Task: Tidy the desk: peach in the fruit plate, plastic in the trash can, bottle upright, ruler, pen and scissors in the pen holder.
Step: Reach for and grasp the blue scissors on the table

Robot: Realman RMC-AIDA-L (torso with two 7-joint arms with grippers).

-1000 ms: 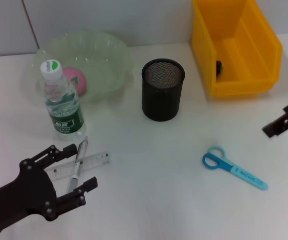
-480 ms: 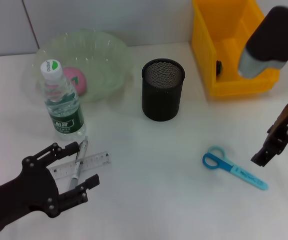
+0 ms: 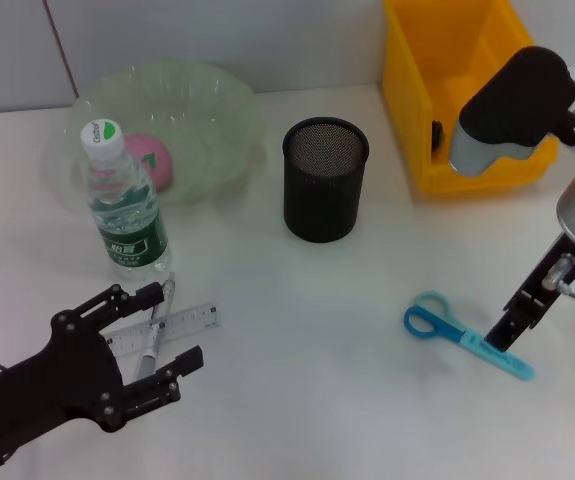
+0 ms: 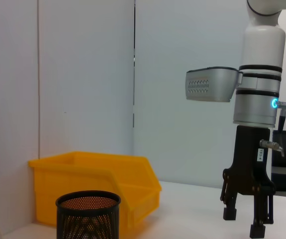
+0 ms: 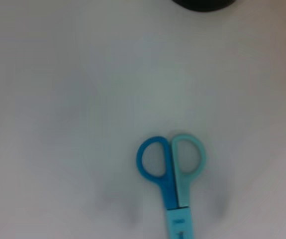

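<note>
Blue scissors (image 3: 467,337) lie shut on the table at the right; the right wrist view shows their handles (image 5: 172,162). My right gripper (image 3: 508,334) hangs open just above their blade end; it also shows in the left wrist view (image 4: 247,222). My left gripper (image 3: 162,330) is open at the lower left, over the clear ruler (image 3: 193,321) and the pen (image 3: 165,298) that lies across it. The water bottle (image 3: 125,205) stands upright. A pink peach (image 3: 153,161) lies in the green fruit plate (image 3: 217,110). The black mesh pen holder (image 3: 325,180) stands in the middle.
A yellow bin (image 3: 477,90) stands at the back right with a small dark thing (image 3: 436,133) inside. The bin (image 4: 98,181) and the pen holder (image 4: 88,214) also show in the left wrist view. A white wall runs behind the table.
My right arm has swung in from the right edge and come down over the blade end of the scissors. My left gripper has edged slightly forward over the ruler and pen.
</note>
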